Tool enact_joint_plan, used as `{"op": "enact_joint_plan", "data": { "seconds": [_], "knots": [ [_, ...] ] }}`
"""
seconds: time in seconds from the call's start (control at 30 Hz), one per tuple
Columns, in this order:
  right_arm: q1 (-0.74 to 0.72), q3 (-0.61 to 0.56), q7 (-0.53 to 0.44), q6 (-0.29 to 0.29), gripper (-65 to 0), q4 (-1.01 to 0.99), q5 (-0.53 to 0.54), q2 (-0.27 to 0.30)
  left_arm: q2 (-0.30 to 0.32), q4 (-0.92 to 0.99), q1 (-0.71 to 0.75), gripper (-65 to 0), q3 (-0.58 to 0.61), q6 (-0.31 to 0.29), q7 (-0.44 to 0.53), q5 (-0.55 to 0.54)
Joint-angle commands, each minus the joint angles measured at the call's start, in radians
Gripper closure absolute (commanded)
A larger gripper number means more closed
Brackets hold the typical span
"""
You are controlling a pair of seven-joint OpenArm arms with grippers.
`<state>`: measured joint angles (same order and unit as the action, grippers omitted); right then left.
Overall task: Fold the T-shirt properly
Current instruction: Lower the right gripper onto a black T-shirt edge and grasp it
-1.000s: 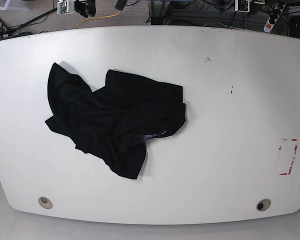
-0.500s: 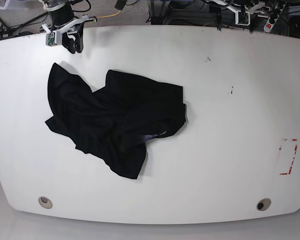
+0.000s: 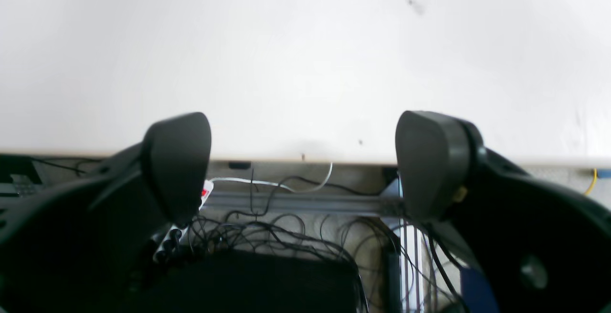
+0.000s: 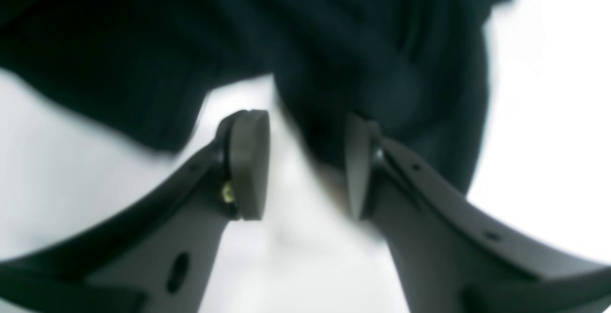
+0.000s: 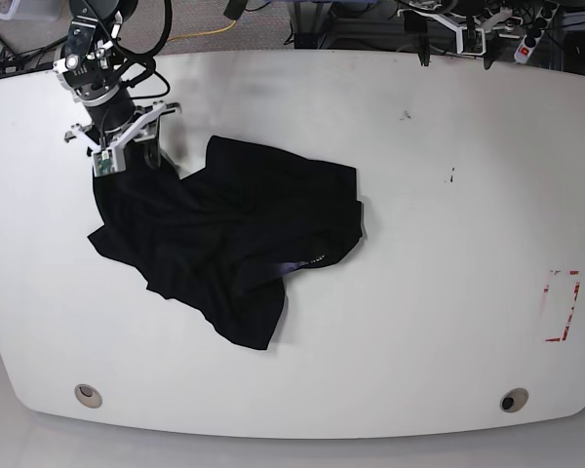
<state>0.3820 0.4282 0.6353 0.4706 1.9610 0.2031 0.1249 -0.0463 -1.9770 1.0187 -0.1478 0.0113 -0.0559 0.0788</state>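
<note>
The black T-shirt [image 5: 224, 234] lies crumpled on the left half of the white table [image 5: 448, 244], its print hidden apart from a pale sliver near its lower right fold. My right gripper [image 5: 144, 156] hovers at the shirt's far left corner. In the blurred right wrist view this gripper [image 4: 303, 165] is open, with bare table between its fingers and the T-shirt [image 4: 334, 31] just past the tips; one fingertip [image 4: 358, 160] meets the cloth's edge. My left gripper [image 5: 456, 51] hangs at the table's far edge, and its wrist view shows it [image 3: 304, 160] open wide and empty.
A red tape rectangle [image 5: 563, 305] marks the table's right side. Two round holes [image 5: 89, 394] [image 5: 513, 399] sit near the front edge. Small dark marks [image 5: 405, 115] dot the far right. Tangled cables [image 3: 267, 236] and a power strip [image 5: 529, 41] lie beyond the far edge.
The right arm has come in from the far left edge down to the shirt's far left corner, and its jaws have opened wider. The left arm has opened its jaws wider at the far right edge.
</note>
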Motion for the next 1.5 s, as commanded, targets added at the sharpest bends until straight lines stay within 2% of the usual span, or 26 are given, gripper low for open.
{"op": "enact_joint_plan", "data": {
  "seconds": [0.0, 0.13, 0.37, 0.67, 0.83, 0.93, 1.03, 1.13, 1.4, 1.47],
  "knots": [
    [-0.064, 0.001, 0.033, -0.002, -26.2, -0.004, -0.027, 0.009, 0.000, -0.015, 0.002, -57.9, -0.002, 0.005, 0.031, 0.005],
    [-0.196, 0.005, 0.113, 0.000, -26.2, -0.073, -0.050, 0.015, 0.004, -0.017, -0.010, -57.9, -0.002, 0.005, 0.031, 0.006],
    [-0.381, 0.001, 0.148, 0.000, -26.2, -0.246, -0.054, 0.091, 0.004, -0.017, -0.059, -57.9, -0.003, 0.005, 0.031, 0.009],
    [-0.613, 0.001, 0.134, 0.004, -26.2, -0.618, -0.050, 0.203, 0.006, -0.015, -0.099, -57.9, -0.003, 0.005, 0.031, 0.009],
    [-0.713, -0.001, 0.057, 0.050, -26.2, -0.809, -0.057, 0.250, 0.006, -0.015, -0.117, -57.9, -0.003, 0.005, 0.031, 0.011],
    [-0.768, -0.002, 0.033, 0.057, -26.3, -0.928, -0.057, 0.278, 0.041, -0.015, -0.128, -57.9, -0.003, 0.005, 0.031, 0.011],
    [-0.799, -0.002, 0.030, 0.103, -26.8, -1.012, -0.057, 0.292, 0.064, -0.014, -0.130, -57.9, -0.002, 0.005, 0.031, 0.011],
    [-0.811, -0.002, 0.016, 0.124, -27.0, -1.041, -0.057, 0.296, 0.069, -0.015, -0.143, -57.9, -0.002, 0.005, 0.031, 0.011],
    [-0.796, -0.002, -0.013, 0.127, -27.1, -1.049, -0.057, 0.290, 0.072, -0.015, -0.151, -57.8, -0.002, 0.005, 0.031, 0.011],
    [-0.796, -0.002, -0.013, 0.127, -28.7, -1.049, -0.057, 0.273, 0.072, -0.015, -0.157, -57.8, -0.002, 0.005, 0.031, 0.011]
  ]
}}
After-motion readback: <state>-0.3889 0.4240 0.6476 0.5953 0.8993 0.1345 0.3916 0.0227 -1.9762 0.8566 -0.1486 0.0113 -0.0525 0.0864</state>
